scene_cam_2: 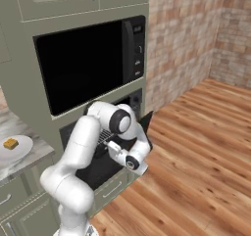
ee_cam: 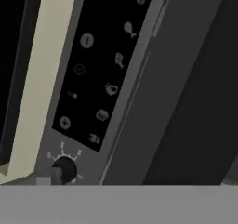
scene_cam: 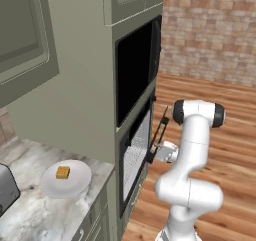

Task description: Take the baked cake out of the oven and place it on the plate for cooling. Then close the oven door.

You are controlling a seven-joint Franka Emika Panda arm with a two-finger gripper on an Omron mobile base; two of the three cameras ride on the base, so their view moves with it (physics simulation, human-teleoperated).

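The white robot arm with dark joints rises from the wooden floor, bends at a high elbow and folds back down, so that its hand (scene_cam: 159,151) sits low against the front of the black built-in oven (scene_cam_2: 98,154). In the left base view the hand is at the edge of the wide black oven door (scene_cam: 161,127), which stands partly open, tilted away from the cabinet; the wire rack (scene_cam: 134,155) shows pale grey inside the opening. In the right base view the forearm and wrist cover much of the oven front, and the door's corner (scene_cam_2: 146,122) shows just behind the wrist.

The jaws are hidden in both base views, and the hand view does not show the fingertips, so I cannot tell whether they are spread or pressed together.

The hand view is rolled sideways and very close. It shows a black control strip (ee_cam: 100,65) with small grey icons, a round dark knob (ee_cam: 64,170) at its lower end, a beige cabinet strip beside it, and a broad dark grey panel on the right whose identity is unclear.

The tiny golden-brown cube of baked cake (scene_cam: 62,172) rests on the round white plate (scene_cam: 75,185), which sits on the marbled grey counter (scene_cam: 35,215) left of the oven. A silver toaster (scene_cam: 6,187) is cut off at the left edge. Above the oven is a larger black microwave-like cavity (scene_cam_2: 81,63) set in sage green cabinets. A brick wall (scene_cam_2: 181,44) and warm plank floor (scene_cam_2: 196,156) fill the right side.
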